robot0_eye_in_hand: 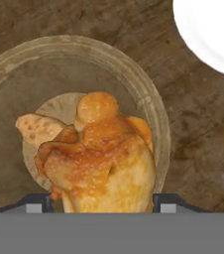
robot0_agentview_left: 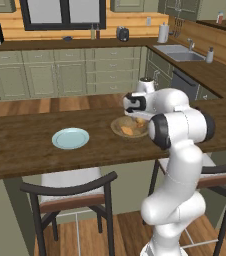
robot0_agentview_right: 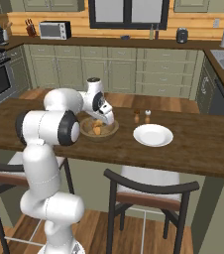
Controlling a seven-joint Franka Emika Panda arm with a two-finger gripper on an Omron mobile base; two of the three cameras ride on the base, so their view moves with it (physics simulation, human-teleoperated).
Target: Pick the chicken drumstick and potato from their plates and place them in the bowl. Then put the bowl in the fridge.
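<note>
The tool (robot0_eye_in_hand: 104, 202), jaws spread around the chicken drumstick (robot0_eye_in_hand: 101, 158), hangs over the bowl (robot0_eye_in_hand: 156, 119) on the surface (robot0_eye_in_hand: 193, 129), where the potato (robot0_eye_in_hand: 37, 130) lies at nine o'clock; the greasy, firm, light drumstick looks likely to slip, so the thick end suits gripping best.

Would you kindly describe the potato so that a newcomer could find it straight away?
On the long wooden counter, look into the wooden bowl beside the white plate. The potato lies on its floor, a small, tapered, orange-tan lump with dark pits, paler than the glossy golden-brown chicken drumstick next to it.
</note>
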